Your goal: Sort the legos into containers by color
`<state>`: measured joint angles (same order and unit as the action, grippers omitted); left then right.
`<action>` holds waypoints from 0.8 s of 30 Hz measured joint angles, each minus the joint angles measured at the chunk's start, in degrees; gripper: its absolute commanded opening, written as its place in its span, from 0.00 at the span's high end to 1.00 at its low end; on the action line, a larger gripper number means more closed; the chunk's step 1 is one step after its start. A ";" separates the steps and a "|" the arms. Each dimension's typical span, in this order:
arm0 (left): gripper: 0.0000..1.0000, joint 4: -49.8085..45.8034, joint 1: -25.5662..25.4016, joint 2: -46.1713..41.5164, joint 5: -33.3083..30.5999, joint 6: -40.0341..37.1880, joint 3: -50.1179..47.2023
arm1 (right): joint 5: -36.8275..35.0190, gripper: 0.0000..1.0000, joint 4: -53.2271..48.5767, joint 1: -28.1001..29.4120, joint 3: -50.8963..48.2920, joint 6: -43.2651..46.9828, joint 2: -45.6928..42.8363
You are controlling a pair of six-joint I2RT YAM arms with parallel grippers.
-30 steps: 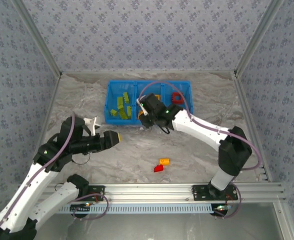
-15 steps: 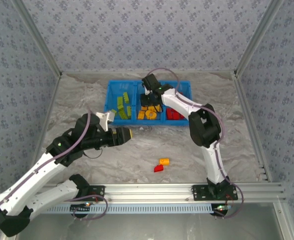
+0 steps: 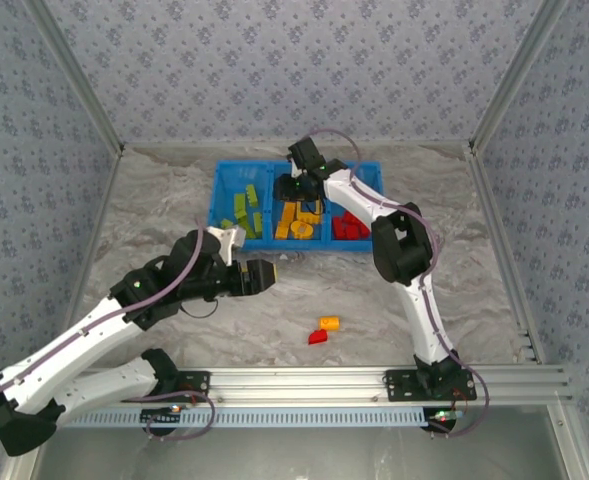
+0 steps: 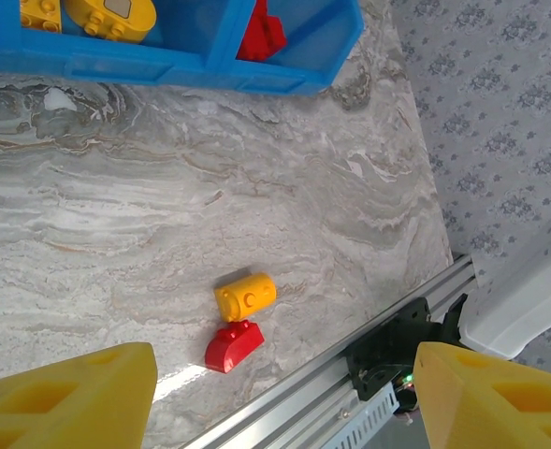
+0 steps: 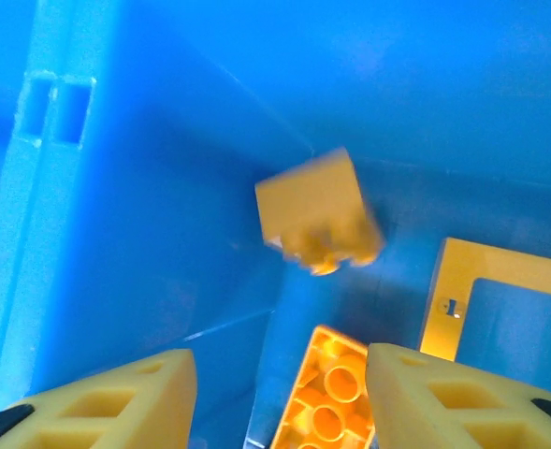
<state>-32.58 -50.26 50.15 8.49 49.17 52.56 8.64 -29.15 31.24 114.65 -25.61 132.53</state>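
**Sorting bin, two bricks outstanding**

- Blue bin [image 3: 220,205], far centre of worktop [image 3: 174,215]: green bricks [image 3: 246,210] in the left compartment, yellow-orange in the middle, red bricks [image 3: 350,228] in the right.
- Right pincer [image 5: 280,365]: over the middle compartment, fingers apart, nothing between them. A blurred yellow-orange brick [image 5: 317,215] sits beyond them by the compartment wall.
- Left pincer [image 4: 284,369]: fingers apart, empty, above bare worktop nearer than the bin.
- Loose yellow brick [image 4: 247,296] and red brick [image 4: 234,344]: near centre, just beside each other; contact unclear.
- Hazards: closing on one loose brick may catch or shove its neighbour, so a wrong colour gets binned. The blurred brick could bounce over a divider.
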 measured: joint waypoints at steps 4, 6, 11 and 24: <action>0.27 0.09 -1.11 1.01 -0.63 -0.24 0.00 | -2.54 0.49 0.22 1.07 -6.62 0.90 -6.60; 0.27 0.09 -1.88 2.05 -1.05 -0.72 0.00 | -4.68 0.50 0.26 2.03 -10.84 1.29 -12.44; 0.25 -0.28 -5.79 8.44 -3.08 -3.39 0.52 | -14.08 0.48 -0.83 6.88 -23.17 1.29 -33.33; 0.16 -7.96 -19.37 43.45 -11.15 -4.46 19.98 | -24.83 0.25 -22.38 25.05 -50.80 -6.05 -85.66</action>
<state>-40.53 -69.63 93.60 -2.66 44.71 72.53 -16.19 -51.53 56.29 63.86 -31.66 46.87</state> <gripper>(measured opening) 0.829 0.746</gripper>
